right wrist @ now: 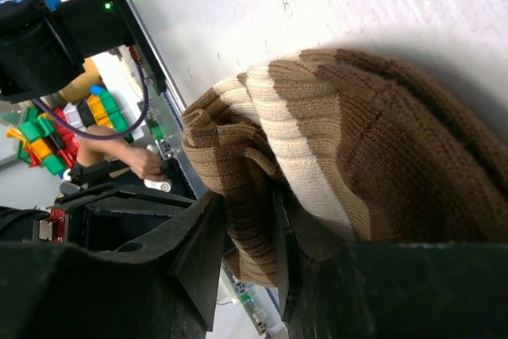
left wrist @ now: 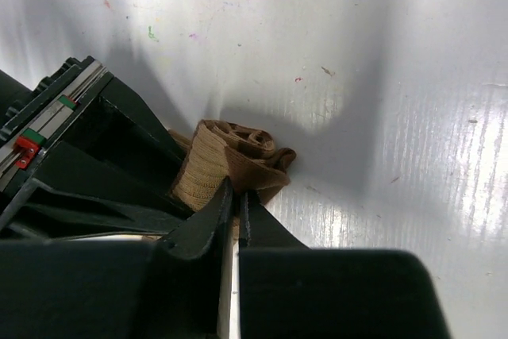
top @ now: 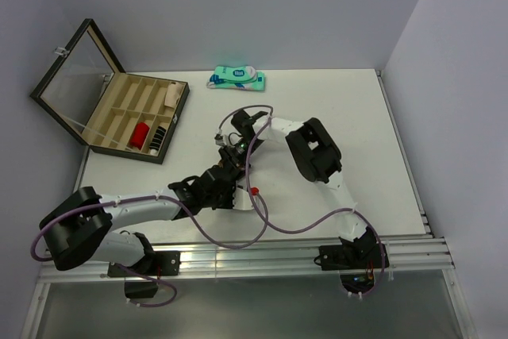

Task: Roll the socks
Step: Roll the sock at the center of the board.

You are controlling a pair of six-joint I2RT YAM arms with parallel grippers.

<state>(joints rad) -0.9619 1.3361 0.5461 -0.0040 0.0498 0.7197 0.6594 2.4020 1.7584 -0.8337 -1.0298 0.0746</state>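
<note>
- I can see the brown sock: ribbed knit, dark brown with wide tan bands.
- It is not laid flat. It is bunched into a loose, folded lump with its layers creased over one another.
- In the left wrist view it rests on the white surface just left of frame centre.
- In the right wrist view it fills the centre and right, with a cream band curving across the dark brown.

Bunched brown sock on white table, fingers pinching its edge
</note>
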